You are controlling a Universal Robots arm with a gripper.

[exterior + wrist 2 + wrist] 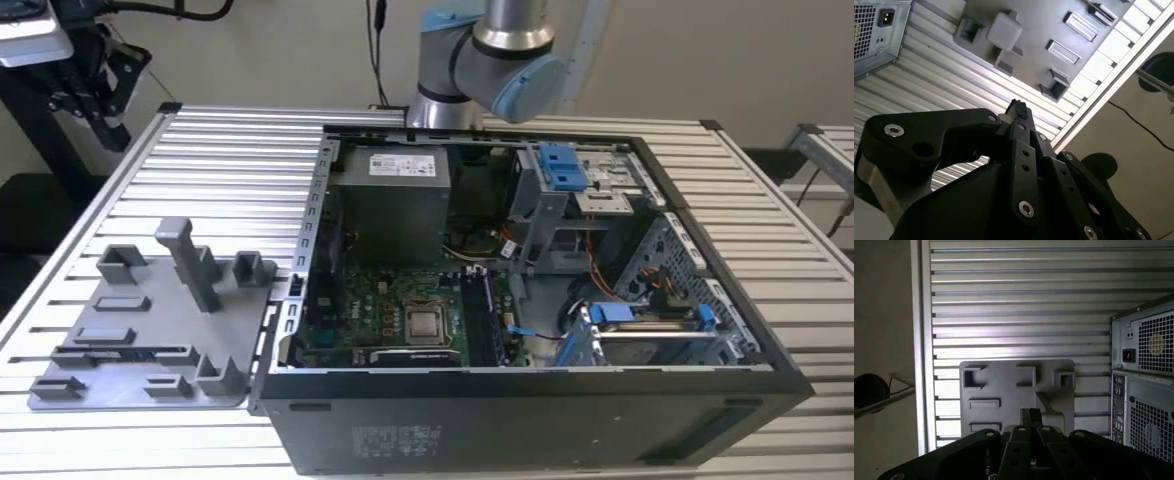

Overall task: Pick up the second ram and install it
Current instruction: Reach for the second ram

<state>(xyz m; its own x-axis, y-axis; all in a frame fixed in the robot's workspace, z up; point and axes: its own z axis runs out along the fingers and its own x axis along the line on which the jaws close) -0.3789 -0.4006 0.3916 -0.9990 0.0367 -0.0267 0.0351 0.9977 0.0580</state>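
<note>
Slatted aluminium table (pixel 214 170). Open computer tower (pixel 534 400) lies on it. Arm (pixel 501 70) at far edge. Grey holder plate (pixel 154 310) just beside tower, on the exterior view's left. Gripper (pixel 1030 415) points toward plate, fingers pressed together. Second ram (pixel 123 352) lies in a slot at plate's near end.

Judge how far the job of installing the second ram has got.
Done: one stick already looks seated on the motherboard. In hand: nothing; the tool hangs shut, empty, above the grey holder plate. Left: the second ram appears to lie on that plate, unpicked and uninstalled.
</note>
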